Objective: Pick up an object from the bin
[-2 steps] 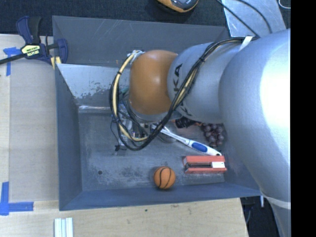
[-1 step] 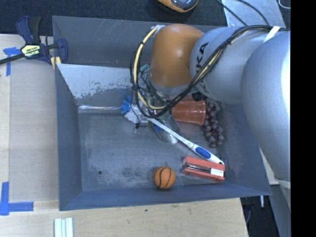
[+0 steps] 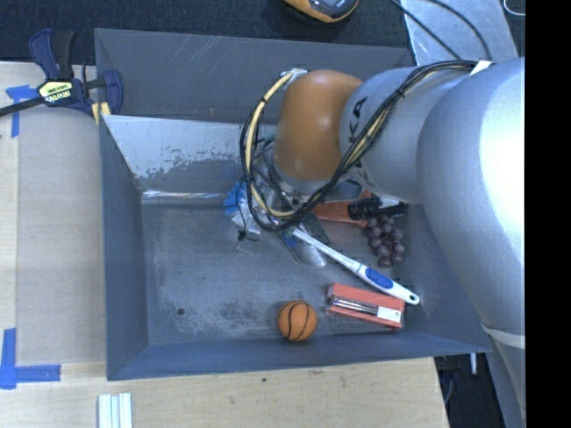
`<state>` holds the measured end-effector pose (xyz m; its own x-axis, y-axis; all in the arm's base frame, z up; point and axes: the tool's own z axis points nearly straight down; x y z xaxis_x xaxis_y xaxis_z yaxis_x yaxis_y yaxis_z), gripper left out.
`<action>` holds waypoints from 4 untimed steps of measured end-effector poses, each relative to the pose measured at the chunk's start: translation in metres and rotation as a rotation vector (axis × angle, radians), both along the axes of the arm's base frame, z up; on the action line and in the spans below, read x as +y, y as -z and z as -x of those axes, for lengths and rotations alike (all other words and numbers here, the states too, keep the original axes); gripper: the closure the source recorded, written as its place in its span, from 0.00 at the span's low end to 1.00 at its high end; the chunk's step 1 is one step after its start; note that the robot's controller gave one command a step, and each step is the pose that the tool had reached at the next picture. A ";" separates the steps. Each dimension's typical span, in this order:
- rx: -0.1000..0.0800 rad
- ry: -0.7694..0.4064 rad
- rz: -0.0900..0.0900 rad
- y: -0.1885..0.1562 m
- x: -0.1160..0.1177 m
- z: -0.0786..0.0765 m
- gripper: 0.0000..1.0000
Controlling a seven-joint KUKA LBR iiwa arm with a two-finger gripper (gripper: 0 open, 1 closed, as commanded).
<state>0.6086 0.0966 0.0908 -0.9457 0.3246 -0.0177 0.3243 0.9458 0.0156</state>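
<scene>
The arm reached in from the right, orange wrist cover tipped down, gripper [image 3: 247,221] low near the bin's [image 3: 125,239] back wall. Clenched or released? Couldn't tell. A white-and-blue toothbrush [image 3: 357,270] lay just beside it. Open floor stretched left; the small basketball [image 3: 297,321] and red stapler [image 3: 364,306] hugged the front edge.
</scene>
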 end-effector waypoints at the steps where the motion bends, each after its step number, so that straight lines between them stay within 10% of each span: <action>1: 0.009 -0.161 0.008 0.020 -0.036 -0.009 1.00; 2: 0.009 -0.160 0.008 0.020 -0.036 -0.009 1.00; 3: 0.013 -0.143 0.008 -0.068 -0.045 -0.009 1.00; 4: 0.004 -0.150 0.007 -0.007 -0.058 -0.017 1.00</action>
<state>0.6254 0.0385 0.0981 -0.9836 0.1797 -0.0153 0.1796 0.9837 0.0075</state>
